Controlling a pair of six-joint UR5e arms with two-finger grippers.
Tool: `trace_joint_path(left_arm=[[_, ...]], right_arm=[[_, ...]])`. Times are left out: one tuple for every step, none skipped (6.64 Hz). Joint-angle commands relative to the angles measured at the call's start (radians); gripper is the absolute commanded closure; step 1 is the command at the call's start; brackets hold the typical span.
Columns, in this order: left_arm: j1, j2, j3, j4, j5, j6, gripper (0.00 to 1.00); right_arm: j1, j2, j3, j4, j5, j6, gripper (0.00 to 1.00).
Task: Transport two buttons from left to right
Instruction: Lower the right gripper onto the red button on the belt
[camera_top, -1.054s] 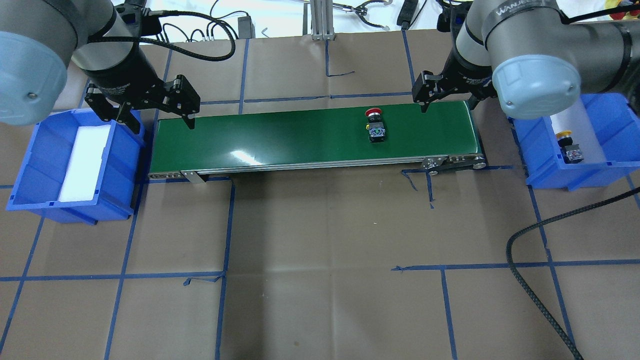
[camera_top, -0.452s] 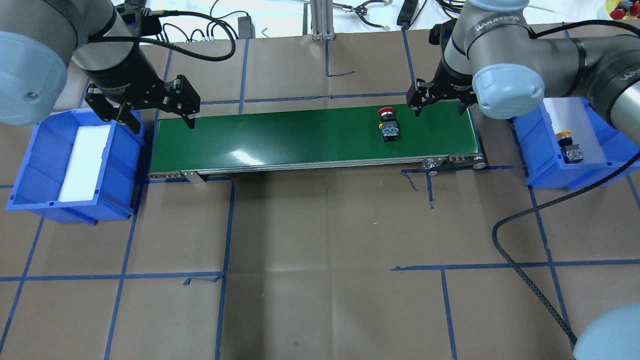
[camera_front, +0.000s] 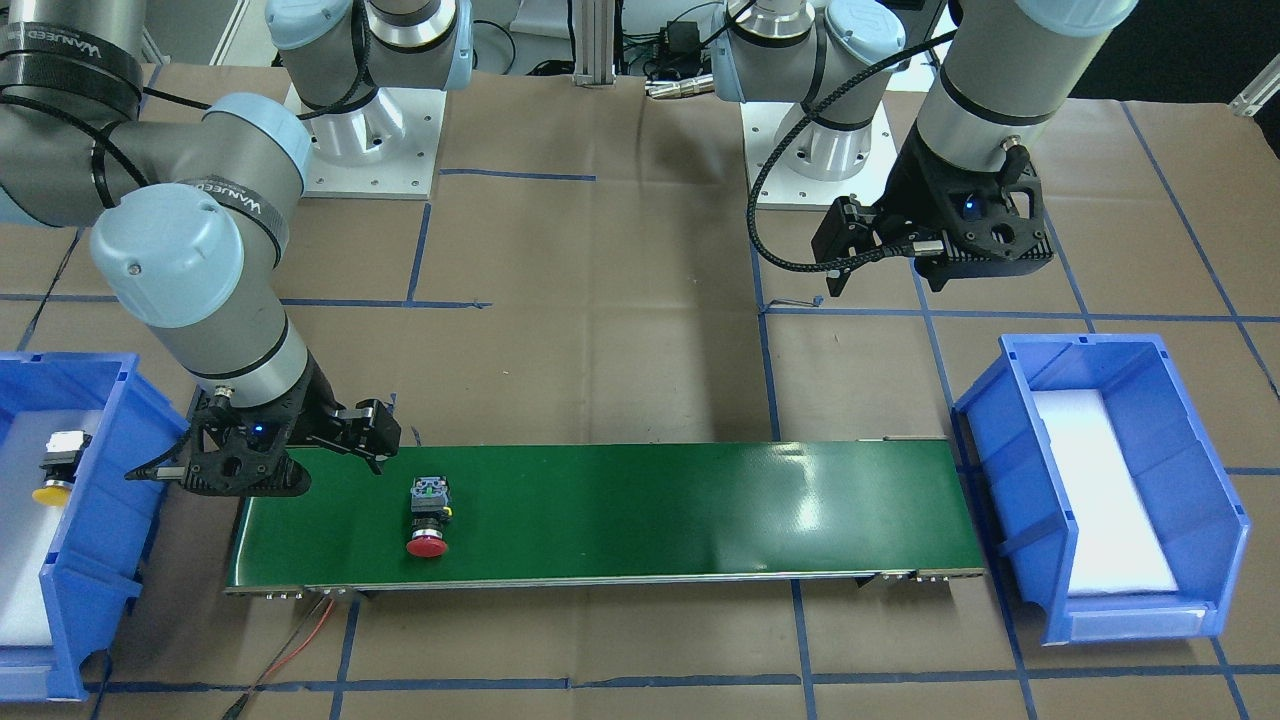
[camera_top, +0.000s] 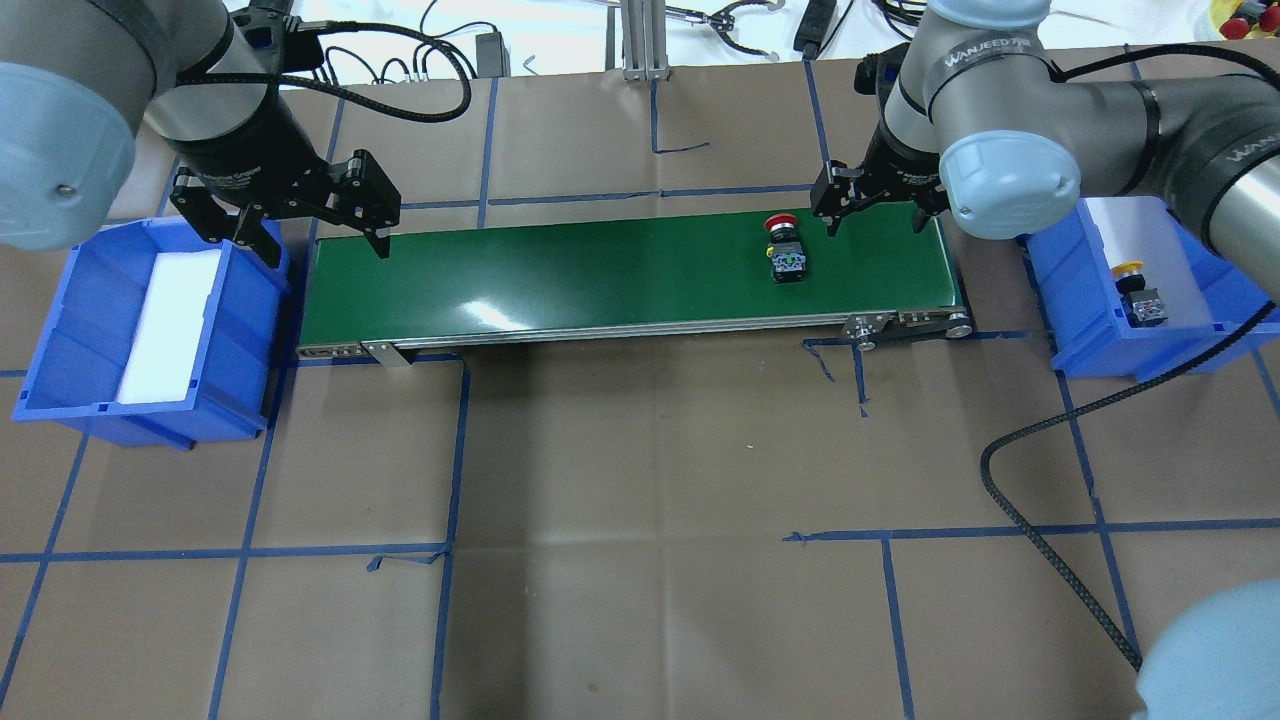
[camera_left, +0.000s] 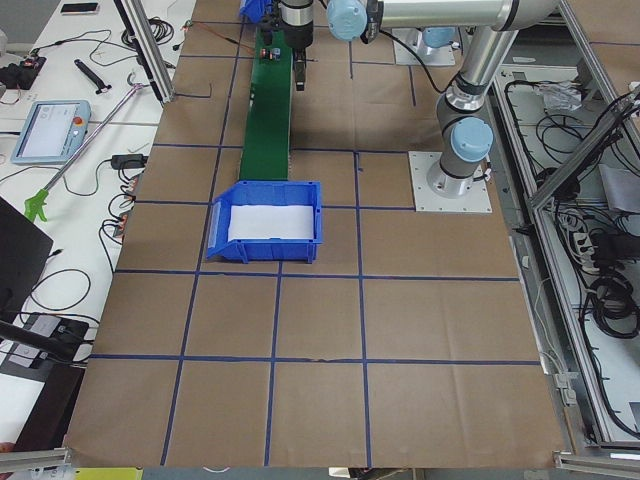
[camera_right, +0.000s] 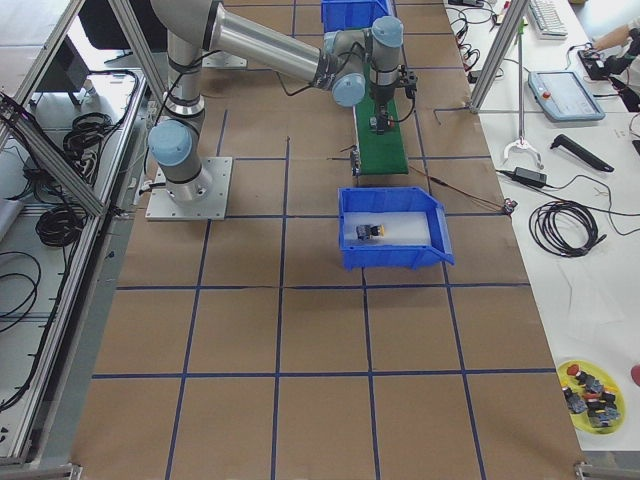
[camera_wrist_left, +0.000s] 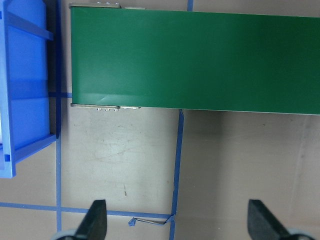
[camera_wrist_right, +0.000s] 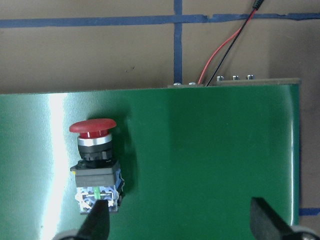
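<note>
Red button (camera_top: 785, 250), lying sideways on green belt (camera_top: 600, 270) near the spread, empty right claw (camera_top: 873, 215); yellow button (camera_top: 1135, 290) already in right bin (camera_top: 1100, 350); left claw (camera_top: 325, 245) spread, empty; likely light, rigid, slick-capped, best gripped across its square body.

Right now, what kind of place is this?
Probably a robot lab: two arms at a taped table, a green conveyor belt with a red button on it, and blue bins.

Red-capped button (camera_top: 784, 248), green belt (camera_top: 600, 270)
</note>
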Motion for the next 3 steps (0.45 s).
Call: trace_joint_path(left_arm=[[0.000, 0.000, 0.000, 0.000, 0.000, 0.000, 0.00], [0.000, 0.001, 0.000, 0.000, 0.000, 0.000, 0.00], [0.000, 0.000, 0.000, 0.000, 0.000, 0.000, 0.00]], right_arm=[[0.002, 0.037, -0.029, -0.015, 0.001, 0.047, 0.00], [0.003, 0.047, -0.032, -0.015, 0.002, 0.067, 0.01], [0.006, 0.060, -0.033, -0.013, 0.025, 0.087, 0.01]])
